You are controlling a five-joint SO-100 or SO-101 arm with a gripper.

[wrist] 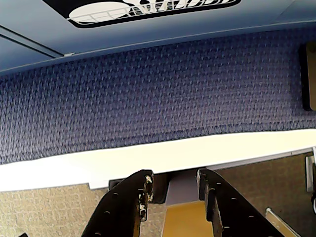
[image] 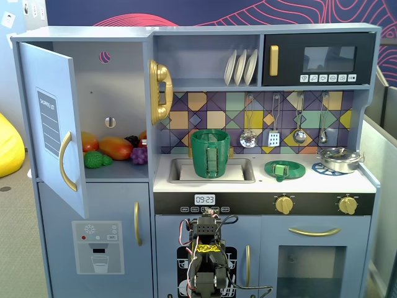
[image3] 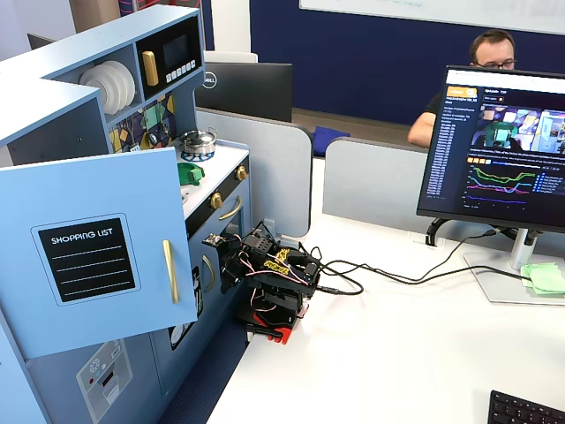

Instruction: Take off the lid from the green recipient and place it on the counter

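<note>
Green recipient [image: 210, 153] upright in sink recess, uncovered, lid [image: 285, 169] flat on counter [image: 360, 180], knob up, gripper [wrist: 173, 190] fingers apart, empty

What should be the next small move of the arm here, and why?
Probably none beyond resting folded. The lid already lies on the counter, right of the green recipient, which stands open in the sink. The gripper is low, fingers apart, holding nothing.

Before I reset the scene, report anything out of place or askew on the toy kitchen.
The lid lies on the counter, right of the sink in a fixed view, not on the green recipient, which stands open in the sink recess. The upper left cupboard door hangs open. The hand is folded low, empty, jaws apart.
</note>
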